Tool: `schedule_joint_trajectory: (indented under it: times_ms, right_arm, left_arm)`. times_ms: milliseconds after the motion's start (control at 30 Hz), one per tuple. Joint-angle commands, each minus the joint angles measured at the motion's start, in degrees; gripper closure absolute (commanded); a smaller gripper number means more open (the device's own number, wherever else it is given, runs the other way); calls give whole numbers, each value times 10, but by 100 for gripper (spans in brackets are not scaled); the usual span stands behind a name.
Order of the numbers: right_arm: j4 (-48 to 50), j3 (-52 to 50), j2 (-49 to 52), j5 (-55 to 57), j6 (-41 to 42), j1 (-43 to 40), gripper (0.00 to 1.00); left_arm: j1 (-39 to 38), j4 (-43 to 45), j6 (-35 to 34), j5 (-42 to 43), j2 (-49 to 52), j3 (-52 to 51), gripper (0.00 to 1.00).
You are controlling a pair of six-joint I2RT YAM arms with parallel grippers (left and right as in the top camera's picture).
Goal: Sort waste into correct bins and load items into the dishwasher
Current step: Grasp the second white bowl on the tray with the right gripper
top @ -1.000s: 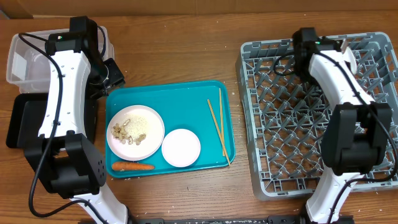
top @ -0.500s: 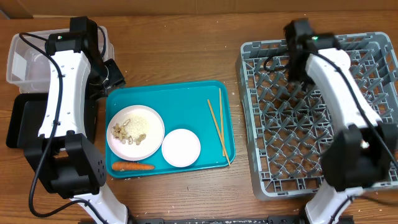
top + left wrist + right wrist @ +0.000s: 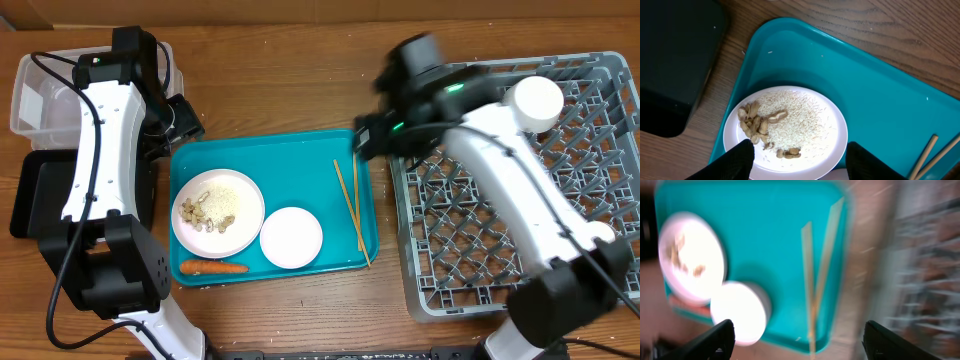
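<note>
At 3 o'clock on the table: grey dish rack (image 3: 470,250). Teal tray (image 3: 290,165) sits at centre. Clear tub (image 3: 40,100) at 10 o'clock, black tray (image 3: 40,200) at 9. On the teal tray: white plate (image 3: 245,190) with rice scraps (image 3: 210,208) at 8 o'clock, white bowl (image 3: 291,237) at 6. Small white cup (image 3: 532,100) sits in the rack's 1 o'clock corner. Chopsticks (image 3: 350,205) at the tray's 3 o'clock, carrot (image 3: 212,267) at 7. Left gripper (image 3: 802,165) over the tray's 10 o'clock corner, jaws wide, empty. Right gripper (image 3: 797,342) over the chopsticks, wide, empty, view blurred.

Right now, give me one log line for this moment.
left claw: open, near rice plate | right claw: open, above chopsticks | cup: in rack | carrot: on tray
</note>
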Motion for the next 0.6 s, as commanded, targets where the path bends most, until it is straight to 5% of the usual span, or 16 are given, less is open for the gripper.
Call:
schedule_joint_trajectory:
  times_ms: [0, 433, 567]
  right_arm:
    - [22, -45, 24, -27, -9, 57, 17]
    - [200, -227, 45, 21, 37, 159, 34]
    - [256, -276, 45, 20, 39, 165, 50]
  left_arm:
    - [-1, 0, 9, -3, -22, 4, 39]
    - [-1, -14, 9, -2, -22, 3, 39]
    - [-1, -14, 9, -2, -22, 3, 39]
